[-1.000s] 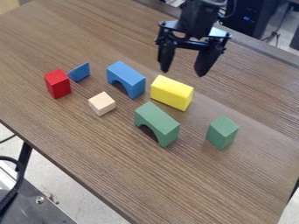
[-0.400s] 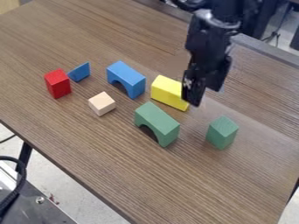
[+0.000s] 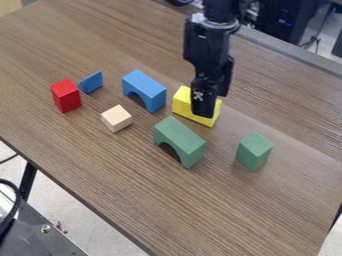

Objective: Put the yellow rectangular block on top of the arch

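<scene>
Gripper [image 3: 213, 104] open, fingers parted at the yellow block [image 3: 184, 104]; contact hard to judge. Block's on the table [image 3: 133, 180], between blue arch [image 3: 145, 87] and green arch [image 3: 179, 135]. Off-centre grip could twist it; low carry could clip green arch just beside it. "Arch" is ambiguous, so wrong pick possible. Careless release might tip the block.

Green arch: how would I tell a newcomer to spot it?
On the wooden table, find the yellow block at the gripper. Just below it in view stands the green arch. Its cut-out sets it apart from the plain green block to its right, its colour from the blue arch.
</scene>
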`<state>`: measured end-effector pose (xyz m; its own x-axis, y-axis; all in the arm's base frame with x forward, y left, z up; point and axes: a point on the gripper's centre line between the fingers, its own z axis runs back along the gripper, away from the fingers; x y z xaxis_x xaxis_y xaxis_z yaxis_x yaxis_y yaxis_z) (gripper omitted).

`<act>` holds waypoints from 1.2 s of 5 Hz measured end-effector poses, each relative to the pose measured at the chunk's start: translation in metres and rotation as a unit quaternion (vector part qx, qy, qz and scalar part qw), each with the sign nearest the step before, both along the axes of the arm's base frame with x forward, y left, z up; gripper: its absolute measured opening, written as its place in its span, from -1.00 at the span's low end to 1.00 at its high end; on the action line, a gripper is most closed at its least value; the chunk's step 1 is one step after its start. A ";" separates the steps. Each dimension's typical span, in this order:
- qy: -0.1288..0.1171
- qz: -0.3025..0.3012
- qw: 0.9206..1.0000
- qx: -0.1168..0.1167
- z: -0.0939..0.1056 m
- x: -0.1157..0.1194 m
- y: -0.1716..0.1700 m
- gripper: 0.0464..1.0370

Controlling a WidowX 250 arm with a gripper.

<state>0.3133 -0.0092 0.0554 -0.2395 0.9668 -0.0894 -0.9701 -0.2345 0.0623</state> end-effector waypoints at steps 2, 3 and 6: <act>0.006 -0.047 0.999 0.014 -0.006 0.004 0.023 0.92; 0.000 -0.081 0.996 0.030 -0.014 0.007 0.027 0.92; 0.010 -0.121 0.992 0.044 -0.030 -0.002 0.010 0.09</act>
<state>0.3118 0.0007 0.0250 -0.0006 1.0000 0.0012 -0.9974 -0.0007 0.0720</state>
